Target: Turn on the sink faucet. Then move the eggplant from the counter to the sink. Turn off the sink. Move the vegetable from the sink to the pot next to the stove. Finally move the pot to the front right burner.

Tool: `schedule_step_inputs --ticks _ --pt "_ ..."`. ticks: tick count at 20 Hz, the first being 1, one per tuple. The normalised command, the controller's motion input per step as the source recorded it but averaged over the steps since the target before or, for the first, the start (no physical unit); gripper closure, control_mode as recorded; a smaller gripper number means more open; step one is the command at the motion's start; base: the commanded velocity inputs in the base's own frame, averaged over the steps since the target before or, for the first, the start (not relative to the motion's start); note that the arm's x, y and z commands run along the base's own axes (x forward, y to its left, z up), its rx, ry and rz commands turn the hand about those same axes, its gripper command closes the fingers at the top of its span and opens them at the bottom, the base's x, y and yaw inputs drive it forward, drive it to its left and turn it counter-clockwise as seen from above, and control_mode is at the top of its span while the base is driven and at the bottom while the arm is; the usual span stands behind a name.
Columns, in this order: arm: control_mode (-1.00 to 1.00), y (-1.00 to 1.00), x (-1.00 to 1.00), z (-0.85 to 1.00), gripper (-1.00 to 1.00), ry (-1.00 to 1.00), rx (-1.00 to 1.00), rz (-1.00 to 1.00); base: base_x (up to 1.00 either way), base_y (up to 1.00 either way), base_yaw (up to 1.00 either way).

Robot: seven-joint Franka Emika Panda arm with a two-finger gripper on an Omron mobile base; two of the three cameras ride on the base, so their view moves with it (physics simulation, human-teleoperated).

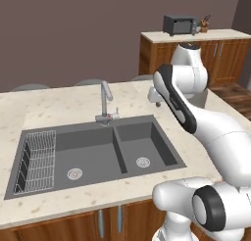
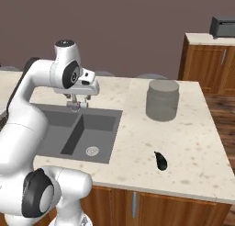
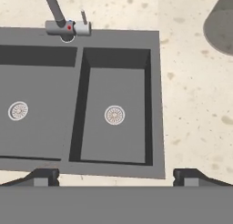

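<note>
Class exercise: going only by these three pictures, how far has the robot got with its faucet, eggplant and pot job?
Nothing looks done. No water shows at the sink faucet, and the eggplant lies on the counter, right of the sink. In hand: the open gripper hovers above the sink, holding nothing. Left: every step, starting with the faucet.

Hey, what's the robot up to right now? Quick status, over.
Fingers open, empty, above the sink. Faucet untouched, no water visible. Eggplant on counter. Nothing in the way.
</note>
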Motion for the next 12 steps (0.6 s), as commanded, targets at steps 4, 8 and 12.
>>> schedule_step_inputs --ticks 4,8,12 --pt "-1.00 -0.36 0.78 -0.30 -1.00 0.00 0.09 0.10 0.00 0.00 0.00" --pt "-1.00 -0.18 0.63 -0.28 -1.00 -0.02 0.08 0.21 0.00 0.00 0.00" --pt "-1.00 0.20 0.48 -0.40 -1.00 -0.04 0.02 0.38 0.00 0.00 0.00"
